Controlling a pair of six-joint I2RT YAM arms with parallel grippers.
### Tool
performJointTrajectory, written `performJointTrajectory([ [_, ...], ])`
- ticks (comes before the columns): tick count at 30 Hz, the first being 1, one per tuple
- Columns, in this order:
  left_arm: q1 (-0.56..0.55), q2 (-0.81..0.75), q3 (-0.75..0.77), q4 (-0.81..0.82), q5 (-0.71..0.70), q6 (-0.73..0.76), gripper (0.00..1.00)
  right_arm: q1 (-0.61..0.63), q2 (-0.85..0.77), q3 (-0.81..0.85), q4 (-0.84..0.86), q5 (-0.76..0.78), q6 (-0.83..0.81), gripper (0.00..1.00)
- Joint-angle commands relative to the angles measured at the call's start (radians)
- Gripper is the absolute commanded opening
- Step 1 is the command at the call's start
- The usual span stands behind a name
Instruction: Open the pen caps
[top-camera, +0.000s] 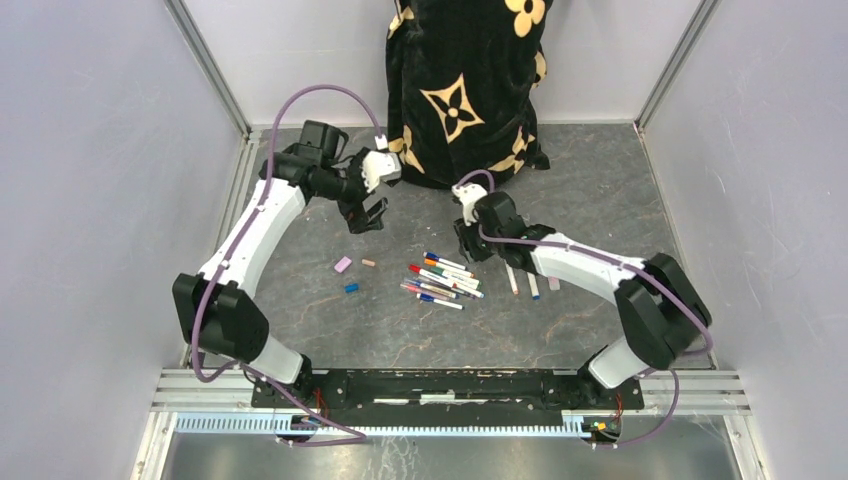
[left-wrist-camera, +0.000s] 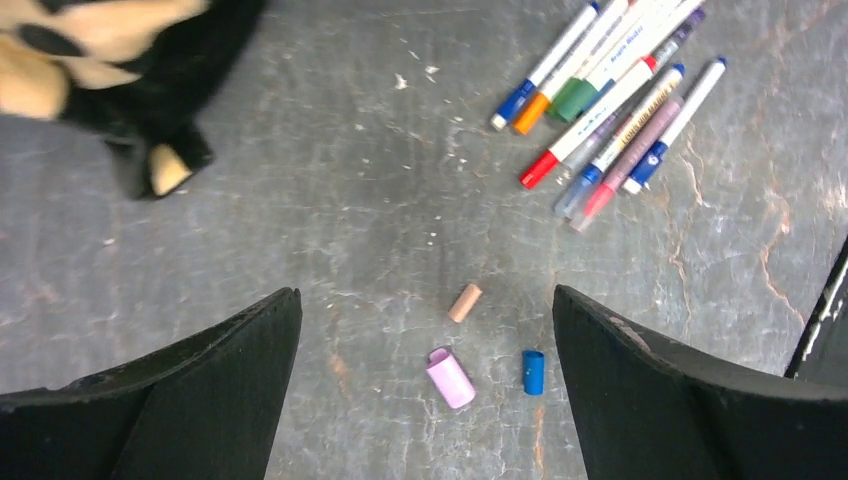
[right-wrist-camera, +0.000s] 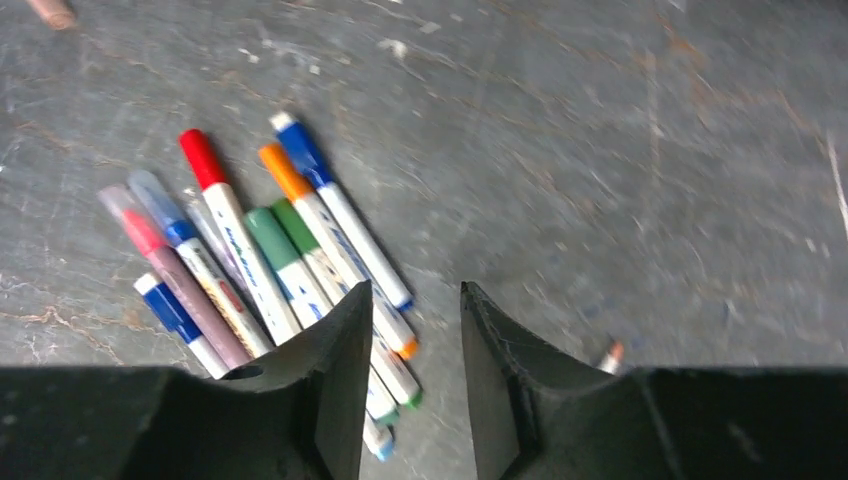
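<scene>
Three loose caps, a pink cap (left-wrist-camera: 450, 378), a tan cap (left-wrist-camera: 465, 302) and a blue cap (left-wrist-camera: 533, 371), lie on the table (top-camera: 600, 190) left of roughly nine capped pens (right-wrist-camera: 262, 262). Three more pens (top-camera: 512, 280) lie to the right. The right claw (right-wrist-camera: 416, 300), part-spread and empty over the tight pile, could pinch two pens or scatter them. The left claw (left-wrist-camera: 425, 295) gapes wide, empty.

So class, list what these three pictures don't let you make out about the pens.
Right wrist view: pile of pens, near ends hidden behind right gripper.
Left wrist view: same pens' far ends cut off by top edge.
Top view: barrel print too small.
</scene>
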Motion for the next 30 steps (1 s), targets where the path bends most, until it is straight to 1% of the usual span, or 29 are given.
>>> performJointTrajectory([
  [1, 0.038, -0.107, 0.058, 0.034, -0.048, -0.177, 1.00, 0.033, 0.105, 0.090, 0.025, -0.062, -0.114, 0.40],
  [3, 0.045, -0.168, -0.011, 0.144, -0.114, -0.255, 1.00, 0.037, 0.151, 0.122, 0.029, -0.087, -0.131, 0.37],
  [5, 0.046, -0.215, -0.085, 0.195, -0.152, -0.250, 1.00, 0.041, 0.197, 0.155, 0.024, -0.098, -0.142, 0.34],
  [8, 0.046, -0.230, -0.114, 0.170, -0.161, -0.208, 1.00, 0.046, 0.248, 0.198, 0.013, -0.119, -0.145, 0.33],
  [11, 0.048, -0.218, -0.107, 0.152, -0.182, -0.211, 1.00, 0.049, 0.290, 0.228, 0.000, -0.130, -0.174, 0.33],
  [13, 0.052, -0.229, -0.115, 0.147, -0.161, -0.206, 1.00, 0.049, 0.310, 0.236, -0.008, -0.133, -0.180, 0.32],
  [17, 0.053, -0.252, -0.122, 0.157, -0.130, -0.197, 1.00, 0.048, 0.333, 0.226, -0.009, -0.127, -0.188, 0.32],
  [23, 0.053, -0.206, -0.077, 0.115, -0.104, -0.186, 1.00, 0.049, 0.354, 0.208, -0.018, -0.084, -0.204, 0.30],
  [24, 0.053, -0.202, -0.073, 0.111, -0.101, -0.185, 1.00, 0.050, 0.351, 0.205, -0.020, -0.080, -0.206, 0.32],
  [27, 0.054, -0.200, -0.075, 0.110, -0.088, -0.177, 1.00, 0.050, 0.311, 0.175, 0.003, -0.072, -0.202, 0.42],
  [30, 0.053, -0.197, -0.075, 0.109, -0.079, -0.175, 1.00, 0.050, 0.268, 0.172, 0.014, -0.057, -0.198, 0.45],
])
